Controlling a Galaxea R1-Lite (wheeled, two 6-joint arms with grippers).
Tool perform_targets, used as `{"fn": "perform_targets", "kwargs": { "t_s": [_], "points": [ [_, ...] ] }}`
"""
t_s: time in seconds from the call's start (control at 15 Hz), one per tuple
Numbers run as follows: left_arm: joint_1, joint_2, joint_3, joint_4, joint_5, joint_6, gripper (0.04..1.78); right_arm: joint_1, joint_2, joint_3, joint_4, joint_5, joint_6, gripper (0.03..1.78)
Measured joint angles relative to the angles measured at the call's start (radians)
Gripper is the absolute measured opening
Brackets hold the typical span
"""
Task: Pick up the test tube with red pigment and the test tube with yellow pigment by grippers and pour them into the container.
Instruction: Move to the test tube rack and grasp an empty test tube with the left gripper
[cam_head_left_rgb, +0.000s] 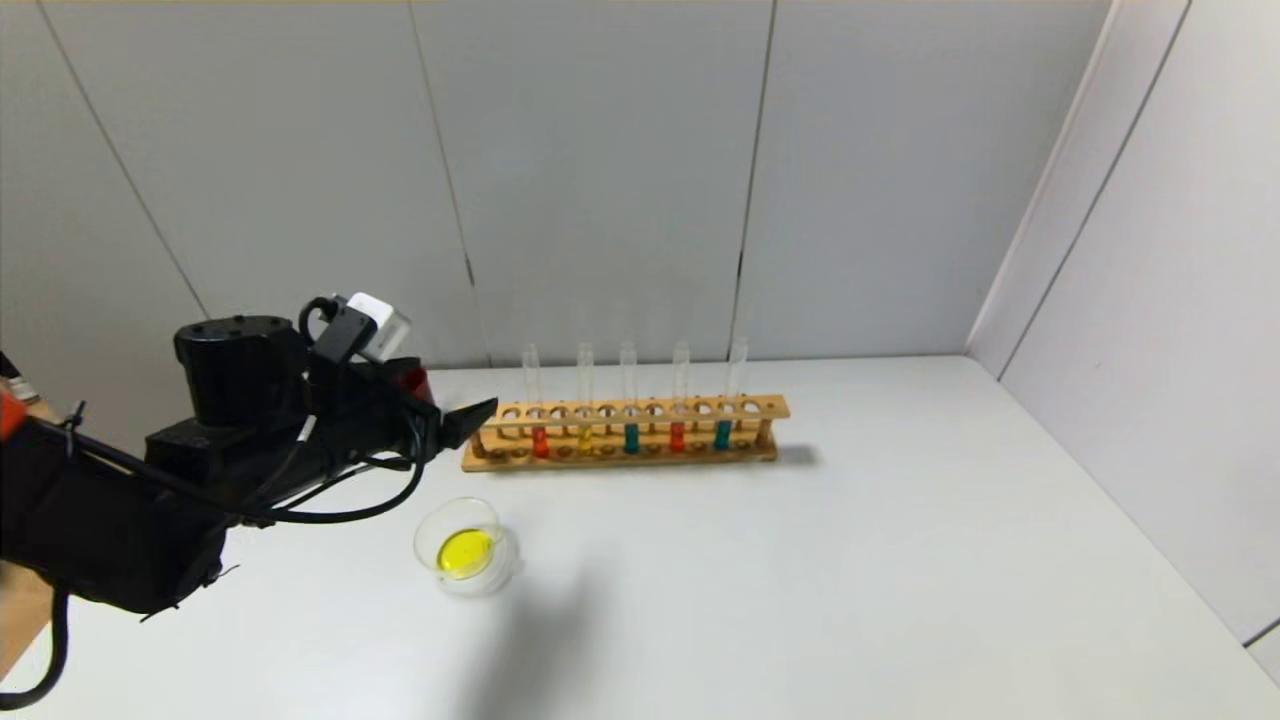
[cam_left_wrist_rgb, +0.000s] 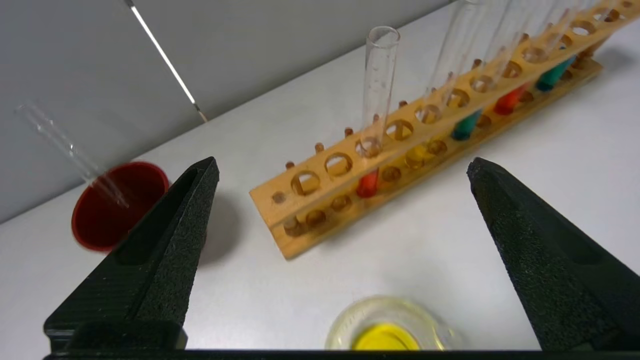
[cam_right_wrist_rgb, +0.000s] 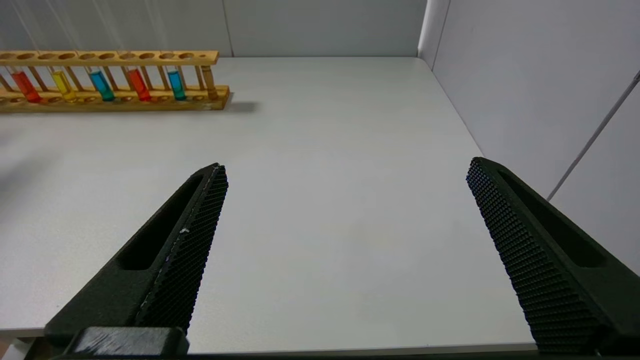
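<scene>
With the left tool (cam_left_wrist_rgb: 345, 170) gaping empty above the shallow clear glass dish of yellow liquid (cam_head_left_rgb: 466, 547), centre both fingers around the nearest slim orange-red-bottomed glass tube (cam_left_wrist_rgb: 376, 107) above the wooden rack (cam_left_wrist_rgb: 435, 145), then lift straight.

- In the head view, the left gripper (cam_head_left_rgb: 470, 420) and its big black arm stand in front of the red cup (cam_head_left_rgb: 415, 381), so only a small red bit peeks out.
- In the left wrist view, the container (cam_left_wrist_rgb: 390, 327) is cut off by the bottom edge, and only part of its yellow puddle shows.
- The empty glass tube (cam_left_wrist_rgb: 70, 150) leaning in the red cup is blurred and faint.
- In the right wrist view, the wooden rack (cam_right_wrist_rgb: 115, 80) runs off the picture's edge, so that end is hidden.
- The tops of the tubes there are too faint to see against the wall.
</scene>
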Motion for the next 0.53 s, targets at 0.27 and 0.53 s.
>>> {"fn": "perform_targets", "kwargs": {
  "t_s": [0.27, 0.53],
  "points": [
    [-0.026, 0.138, -0.034, -0.146, -0.004, -0.01, 1.75, 0.0, 0.0, 0.0, 0.0, 0.0, 0.0, 1.75],
    [-0.035, 0.202, -0.065, -0.147, -0.009, -0.014, 1.75, 0.0, 0.0, 0.0, 0.0, 0.0, 0.0, 1.75]
  ]
}}
